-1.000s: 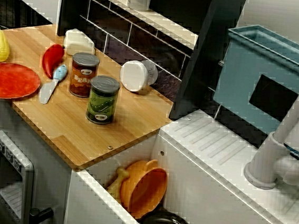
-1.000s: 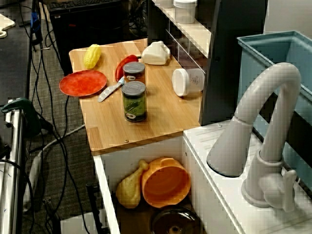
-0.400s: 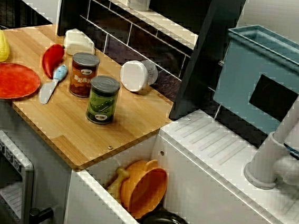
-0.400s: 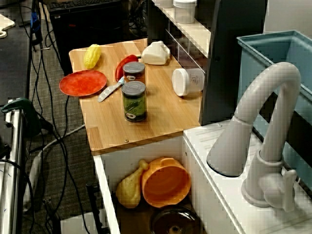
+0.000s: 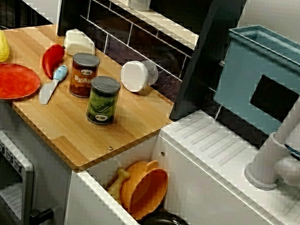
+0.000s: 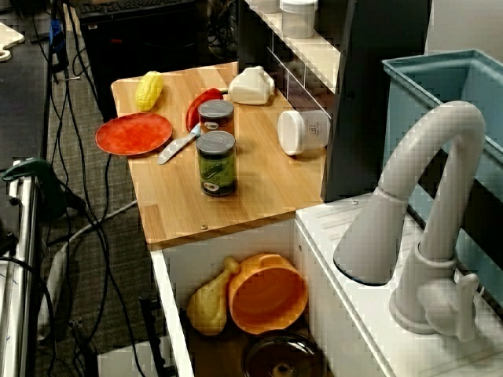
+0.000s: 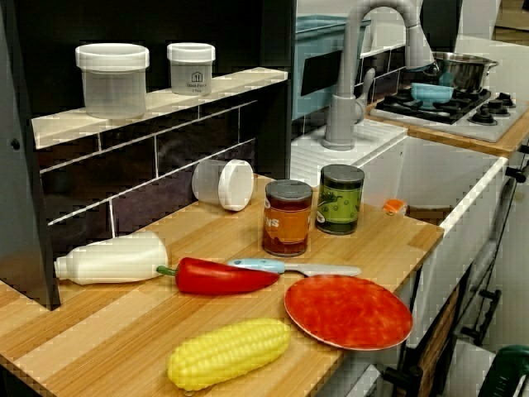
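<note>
Wooden counter (image 5: 59, 119), in the view from above, carries a green can (image 5: 103, 100) just beside a brown can (image 5: 84, 75). The view over the faucet (image 6: 449, 204) shows both upright. The view along the counter agrees; no view shows more than the gripper's blurred tip, so its opening I cannot tell.

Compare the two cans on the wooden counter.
The green can has a green label; the red can has a red-brown one. The green can stands nearer the sink, the red can nearer the pepper. Both are upright, alike in size, with grey lids.
</note>
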`<action>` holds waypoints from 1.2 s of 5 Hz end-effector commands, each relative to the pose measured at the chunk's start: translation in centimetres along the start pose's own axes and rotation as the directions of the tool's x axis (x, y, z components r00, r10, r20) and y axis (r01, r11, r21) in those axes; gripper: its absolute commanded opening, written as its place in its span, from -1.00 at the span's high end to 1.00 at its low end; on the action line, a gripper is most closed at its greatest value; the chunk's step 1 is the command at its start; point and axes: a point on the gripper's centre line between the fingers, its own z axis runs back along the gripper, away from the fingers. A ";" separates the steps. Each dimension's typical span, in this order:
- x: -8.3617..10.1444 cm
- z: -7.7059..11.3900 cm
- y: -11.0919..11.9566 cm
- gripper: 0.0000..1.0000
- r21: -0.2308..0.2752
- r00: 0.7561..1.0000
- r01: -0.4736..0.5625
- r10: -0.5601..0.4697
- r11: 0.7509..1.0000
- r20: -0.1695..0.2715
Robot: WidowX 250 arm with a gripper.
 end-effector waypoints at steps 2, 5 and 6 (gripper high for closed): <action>0.6 -6.0 4.3 -1.00 0.121 0.989 0.108 -0.119 0.987 0.088; 0.9 -11.3 8.9 -1.00 0.216 0.967 0.144 -0.184 0.966 0.177; 1.0 -12.8 9.9 -1.00 0.242 0.962 0.192 -0.232 0.951 0.148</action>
